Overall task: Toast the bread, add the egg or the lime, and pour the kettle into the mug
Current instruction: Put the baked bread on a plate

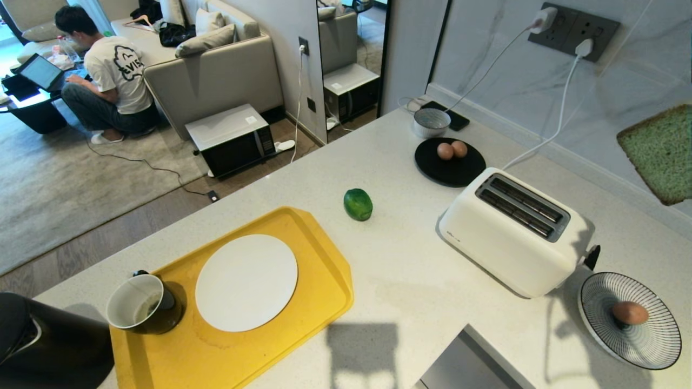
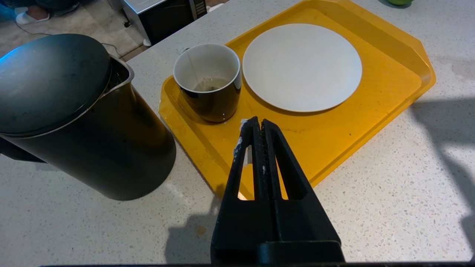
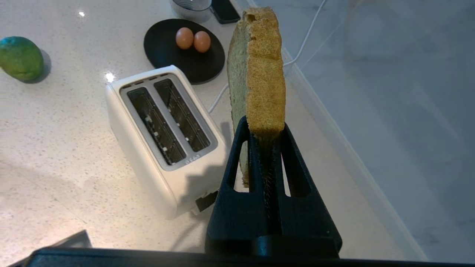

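Kettle (image 1: 38,346): nearest the camera, at the counter's near left corner, well to the left of the toaster (image 1: 513,229); tall, black, upright, lid on.
Left gripper (image 2: 255,126): empty, its two fingers pressed together; it hangs over the near edge of the yellow tray (image 1: 303,335), far to the left of the toaster, close to the mug.
Mug (image 1: 141,303): upright on the tray's left end, next to the kettle; dark outside, white inside, with a little liquid and a tea bag at the bottom.
White plate (image 1: 246,282): bare, on the tray, just right of the mug, on the side towards the toaster.
Lime (image 1: 358,204): on the counter between the tray and the toaster, touching neither.
Black plate (image 1: 450,165): just behind the toaster, carrying two brown eggs (image 1: 452,149); a small grey bowl (image 1: 431,122) stands beyond it.
Toaster: white, two empty slots facing up, right of centre on the counter.
Right gripper (image 3: 267,129): pinching the bottom edge of the bread.
Bread (image 3: 258,74): held on edge in the air, above and to the right of the toaster, clear of the slots.
Striped dish (image 1: 630,320): just right of the toaster's near end, holding one brown egg (image 1: 630,313).
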Motion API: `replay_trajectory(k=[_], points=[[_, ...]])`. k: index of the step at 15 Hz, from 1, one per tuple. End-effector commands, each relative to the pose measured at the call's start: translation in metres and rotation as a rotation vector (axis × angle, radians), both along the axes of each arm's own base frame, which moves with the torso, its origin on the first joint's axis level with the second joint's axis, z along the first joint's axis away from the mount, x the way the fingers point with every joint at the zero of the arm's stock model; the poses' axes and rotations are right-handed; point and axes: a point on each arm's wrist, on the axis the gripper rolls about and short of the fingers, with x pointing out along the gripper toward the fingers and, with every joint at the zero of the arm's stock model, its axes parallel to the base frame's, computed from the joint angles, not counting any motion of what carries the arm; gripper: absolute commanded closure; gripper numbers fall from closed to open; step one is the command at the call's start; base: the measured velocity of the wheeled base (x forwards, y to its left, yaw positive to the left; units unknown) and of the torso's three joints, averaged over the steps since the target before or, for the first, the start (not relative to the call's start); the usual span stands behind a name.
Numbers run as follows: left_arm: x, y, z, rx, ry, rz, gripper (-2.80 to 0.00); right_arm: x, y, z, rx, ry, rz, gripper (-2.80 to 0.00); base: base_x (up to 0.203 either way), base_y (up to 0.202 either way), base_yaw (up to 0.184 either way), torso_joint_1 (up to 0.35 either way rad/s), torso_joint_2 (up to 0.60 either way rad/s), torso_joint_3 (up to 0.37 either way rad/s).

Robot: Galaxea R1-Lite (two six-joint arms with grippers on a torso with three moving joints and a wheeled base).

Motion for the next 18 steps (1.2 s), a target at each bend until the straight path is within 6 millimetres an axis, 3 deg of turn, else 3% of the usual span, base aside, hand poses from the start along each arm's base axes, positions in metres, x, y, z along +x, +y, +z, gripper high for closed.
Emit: replay_trajectory(k=[1, 12, 18], points=[[0.0, 0.0, 0.0, 0.0, -0.001, 0.0, 0.0, 0.008, 0.0, -0.004, 0.007, 0.029, 0.002, 0.0, 0.0, 0.0, 0.0, 0.0, 0.0, 0.0], [0.0, 0.0, 0.0, -0.047, -0.001, 0.0, 0.0, 0.019, 0.001, -0.013, 0.009, 0.078, 0.003, 0.0, 0.0, 0.0, 0.0, 0.0, 0.0, 0.0], [0.0, 0.0, 0.0, -0.049, -0.001, 0.001, 0.0, 0.017, 0.001, -0.011, 0.016, 0.069, 0.006, 0.0, -0.175, 0.0, -0.001, 0.005, 0.0, 0.0]])
